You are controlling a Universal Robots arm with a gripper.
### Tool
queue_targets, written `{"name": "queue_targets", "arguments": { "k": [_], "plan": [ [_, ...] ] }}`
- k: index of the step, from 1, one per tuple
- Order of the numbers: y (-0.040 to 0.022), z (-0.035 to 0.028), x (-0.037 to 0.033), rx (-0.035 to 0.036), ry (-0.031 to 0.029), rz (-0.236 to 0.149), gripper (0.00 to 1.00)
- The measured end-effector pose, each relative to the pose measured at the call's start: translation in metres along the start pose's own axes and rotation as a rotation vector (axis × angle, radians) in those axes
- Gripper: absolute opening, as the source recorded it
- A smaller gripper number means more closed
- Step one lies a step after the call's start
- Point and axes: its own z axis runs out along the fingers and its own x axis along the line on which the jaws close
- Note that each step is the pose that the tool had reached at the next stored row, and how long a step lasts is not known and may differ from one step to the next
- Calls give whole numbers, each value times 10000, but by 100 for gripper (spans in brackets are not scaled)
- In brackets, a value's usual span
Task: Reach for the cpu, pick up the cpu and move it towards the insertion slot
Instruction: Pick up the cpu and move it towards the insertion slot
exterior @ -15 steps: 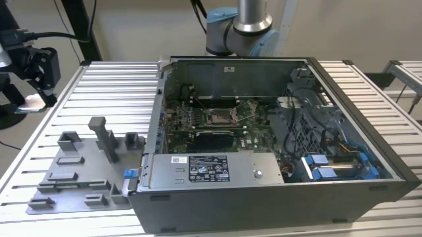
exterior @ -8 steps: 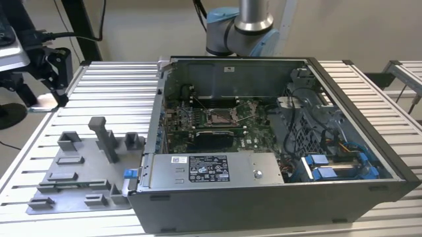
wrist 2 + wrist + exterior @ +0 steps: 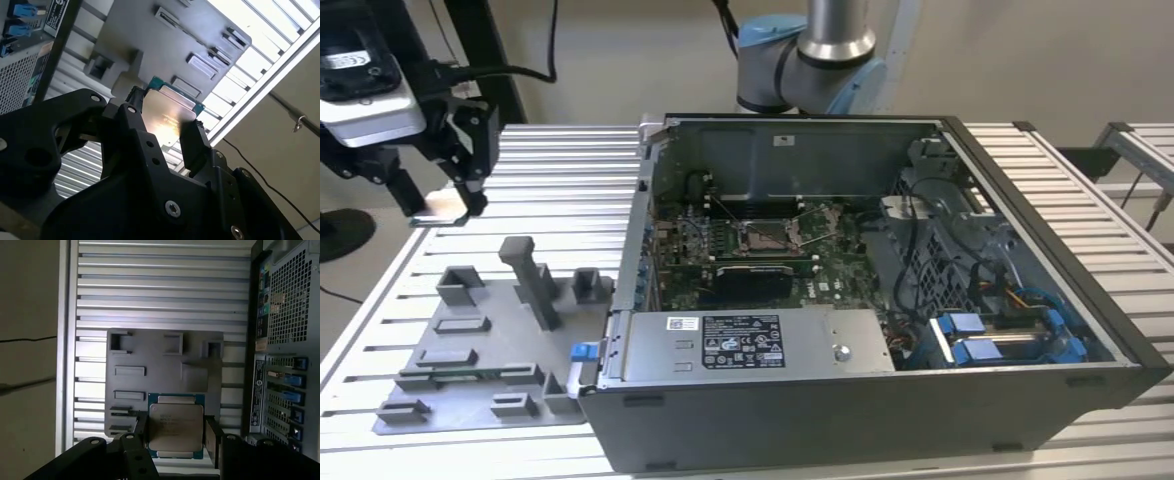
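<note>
Silvery metal catches the light in the exterior view: the cpu (image 3: 440, 210) sits clamped between the black fingers of the gripper (image 3: 444, 200), held up over the slatted aluminium table (image 3: 560, 170) at the exterior view's left. Open air surrounds it on all sides. The grey fixture plate (image 3: 480, 400) lies on the slats nearer the camera, its tall post (image 3: 531, 280) rising clear of the gripper. The open computer case (image 3: 881, 400) stands well apart towards the exterior view's right. Its near side wall (image 3: 640, 220) stands between the gripper and the insertion slot (image 3: 762, 236), which lies on the green board with its silver frame showing. A black rectangular component (image 3: 750, 285) sits just beside the slot, a silver box (image 3: 747, 345) closes off the near end, and cables (image 3: 947, 220) crowd the other side.

In the second wrist view the cpu's two opposite edges are pinched by the fingers (image 3: 195, 142), with its shiny face and green rim free above them. The fixture plate and the table's edge rail (image 3: 270, 85) lie beyond.

In the first wrist view the cpu (image 3: 176, 426) hangs squarely between the fingers (image 3: 210, 437), seen over the fixture plate's edge (image 3: 165, 370). Bare slats spread to one side, and the case's perforated wall (image 3: 285, 295) stands on the other, not touching.
</note>
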Motion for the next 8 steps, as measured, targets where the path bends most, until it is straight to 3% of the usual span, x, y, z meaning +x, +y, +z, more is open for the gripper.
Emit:
{"name": "queue_targets", "arguments": {
  "k": [8],
  "plan": [
    [-5, -4, -269, 0, 2, 0, 0]
  ]
}}
